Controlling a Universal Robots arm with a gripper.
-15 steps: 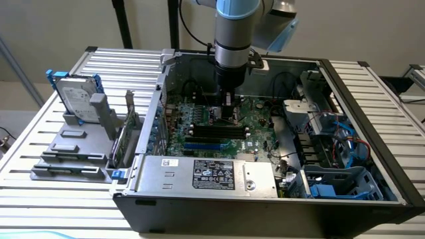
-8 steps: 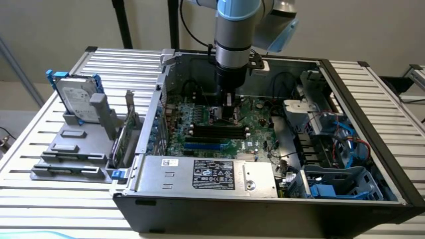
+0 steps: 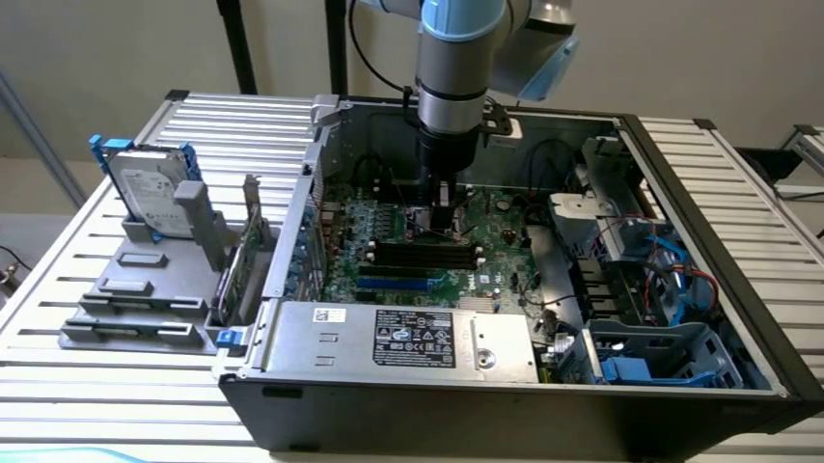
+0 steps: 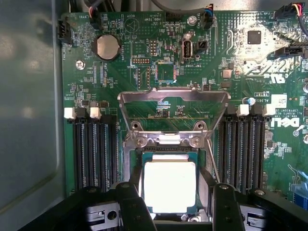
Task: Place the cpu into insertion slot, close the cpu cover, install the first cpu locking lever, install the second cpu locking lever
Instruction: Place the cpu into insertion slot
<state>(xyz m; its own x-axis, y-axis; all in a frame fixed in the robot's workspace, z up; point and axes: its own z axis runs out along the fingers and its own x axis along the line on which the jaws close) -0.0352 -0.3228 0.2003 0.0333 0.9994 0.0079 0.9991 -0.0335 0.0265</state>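
1. I see the gripper's (image 4: 177, 206) fingers (image 4: 132, 204) spread apart, gripping nothing.
2. The cpu (image 4: 169, 186) lies in the insertion slot (image 4: 204, 173), between them.
3. The cpu cover (image 4: 173, 94) stands flipped open.

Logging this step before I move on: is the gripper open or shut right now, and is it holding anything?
Gripper: open, holding nothing; its fingers stand on either side of the chip.

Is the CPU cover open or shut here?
Open: the thin silvery metal cover frame lies flipped back, leaving the pale silvery square cpu uncovered.
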